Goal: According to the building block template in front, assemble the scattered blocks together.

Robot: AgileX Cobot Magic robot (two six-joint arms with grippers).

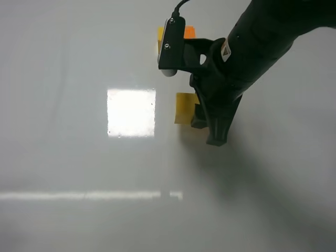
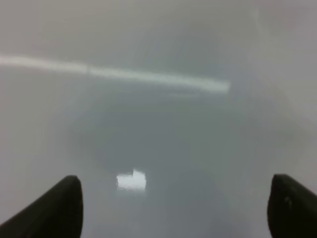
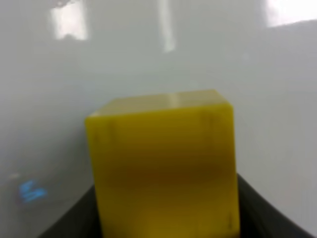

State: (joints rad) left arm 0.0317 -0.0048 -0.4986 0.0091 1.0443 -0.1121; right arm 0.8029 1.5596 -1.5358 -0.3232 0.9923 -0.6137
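Right arm (image 1: 252, 47) slants down to the table (image 1: 63, 157), jaws gripping the yellow cube (image 1: 185, 107); left jaws spread apart.

Colours noted: yellow cube (image 3: 163, 168) mustard, plain; template (image 1: 189, 32) half yellow, half orange; right hand (image 1: 207, 133) black; bench (image 1: 63, 157) pale grey, white glare patches.

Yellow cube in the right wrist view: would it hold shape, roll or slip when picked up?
Probably rigid: the yellow cube shows straight edges and flat faces. Flat faces suggest it slides rather than rolls when pushed. Its surface looks matte, so slipping seems unlikely.
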